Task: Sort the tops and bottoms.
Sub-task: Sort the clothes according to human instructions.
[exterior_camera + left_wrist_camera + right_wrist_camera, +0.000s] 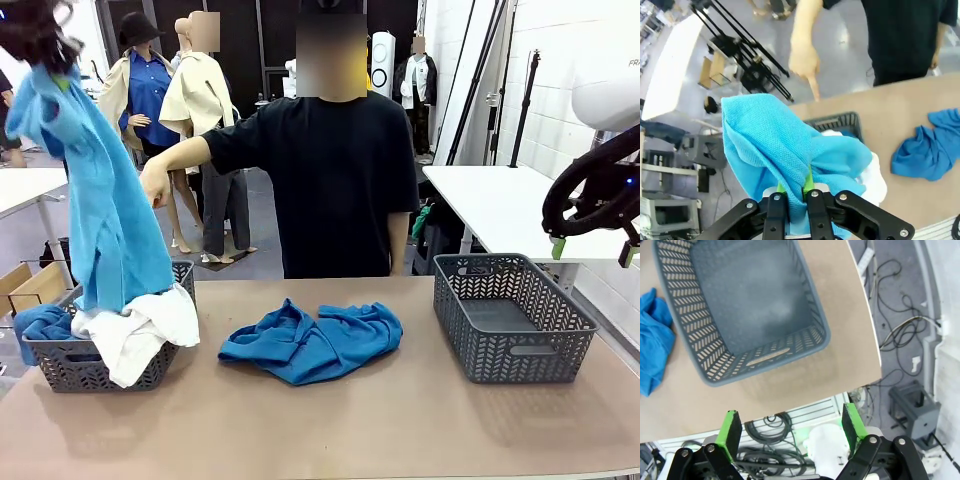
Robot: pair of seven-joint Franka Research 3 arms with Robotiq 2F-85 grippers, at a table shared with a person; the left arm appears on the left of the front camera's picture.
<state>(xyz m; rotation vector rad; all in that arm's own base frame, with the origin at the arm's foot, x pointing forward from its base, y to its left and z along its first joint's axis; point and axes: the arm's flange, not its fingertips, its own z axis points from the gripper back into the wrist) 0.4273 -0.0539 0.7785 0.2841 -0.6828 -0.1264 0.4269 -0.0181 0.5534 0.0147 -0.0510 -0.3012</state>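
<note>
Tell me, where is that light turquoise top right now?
In the front view the turquoise top hangs at the left, pinched in the left arm's fingers, above the left basket holding the white top.

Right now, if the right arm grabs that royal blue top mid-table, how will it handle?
Probably floppy: the royal blue top lies crumpled in folds. Likely light, and would drape and trail like the turquoise top hanging from the left gripper. A push would probably bunch it, not slide it.
</note>
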